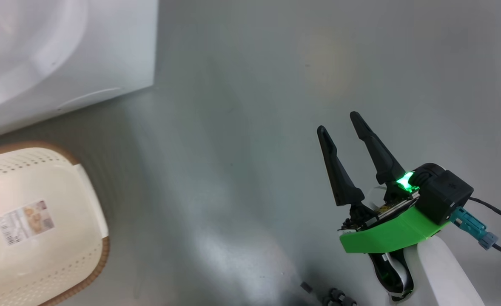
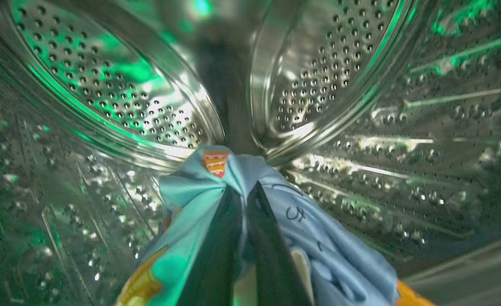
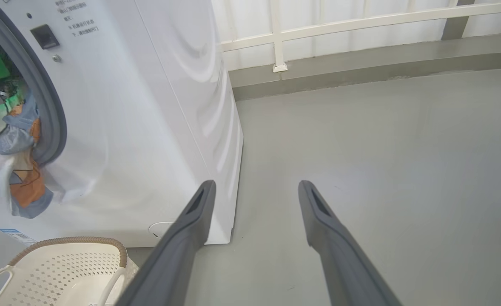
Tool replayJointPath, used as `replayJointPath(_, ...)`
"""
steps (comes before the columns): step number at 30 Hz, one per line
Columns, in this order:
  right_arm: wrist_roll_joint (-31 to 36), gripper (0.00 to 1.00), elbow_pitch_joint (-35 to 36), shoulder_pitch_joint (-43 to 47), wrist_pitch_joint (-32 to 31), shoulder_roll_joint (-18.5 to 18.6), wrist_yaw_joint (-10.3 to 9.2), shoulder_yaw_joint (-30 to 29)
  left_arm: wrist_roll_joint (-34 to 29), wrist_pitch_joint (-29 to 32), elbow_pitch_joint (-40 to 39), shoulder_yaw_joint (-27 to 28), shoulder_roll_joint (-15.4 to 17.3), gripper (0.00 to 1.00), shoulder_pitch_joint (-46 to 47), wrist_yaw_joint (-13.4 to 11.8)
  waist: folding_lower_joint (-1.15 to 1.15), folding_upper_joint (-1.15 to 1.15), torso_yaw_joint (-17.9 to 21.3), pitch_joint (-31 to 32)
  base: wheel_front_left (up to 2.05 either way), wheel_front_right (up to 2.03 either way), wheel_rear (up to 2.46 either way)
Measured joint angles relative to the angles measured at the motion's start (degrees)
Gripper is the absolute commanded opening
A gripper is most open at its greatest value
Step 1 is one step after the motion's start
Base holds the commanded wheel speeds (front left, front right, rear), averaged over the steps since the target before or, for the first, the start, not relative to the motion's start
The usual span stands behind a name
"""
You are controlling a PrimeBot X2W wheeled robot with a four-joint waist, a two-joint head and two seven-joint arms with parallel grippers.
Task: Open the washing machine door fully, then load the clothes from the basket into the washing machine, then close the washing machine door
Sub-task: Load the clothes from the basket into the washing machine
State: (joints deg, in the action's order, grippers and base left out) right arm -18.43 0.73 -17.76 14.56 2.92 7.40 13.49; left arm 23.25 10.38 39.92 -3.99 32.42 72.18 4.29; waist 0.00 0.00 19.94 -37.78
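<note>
Left gripper inside washing machine — jaws clamped on light blue clothes, right gripper above floor, jaws apart

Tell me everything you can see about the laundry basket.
The basket is cream-white perforated plastic, a rounded rectangle with a brown woven-look rim, side handles and a label on its bottom. It stands upright on the grey floor before the washing machine. The part shown holds nothing.

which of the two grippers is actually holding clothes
The left gripper: its long dark fingers are pinched shut on light blue printed cloth inside the perforated steel drum. The right gripper is open over the grey floor, holding nothing.
</note>
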Motion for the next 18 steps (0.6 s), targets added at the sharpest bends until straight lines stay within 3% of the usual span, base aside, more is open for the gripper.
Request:
replayJointPath(11, -1.5, 1.00, 0.0, 0.0, 0.0, -0.1, 0.00, 0.4, -5.9, -16.8, 0.7, -0.1, 3.2, 0.00, 10.4, -4.5, 0.00, 0.00, 2.8, -1.9, 0.00, 0.00, 0.00)
replayJointPath(18, -2.3, 1.00, 0.1, 0.0, 0.0, -0.1, 0.00, 0.6, -7.0, -23.0, 2.1, -0.4, 3.4, 0.00, 14.7, -5.1, 0.00, 0.00, 2.9, -2.8, 0.00, 0.00, 0.00)
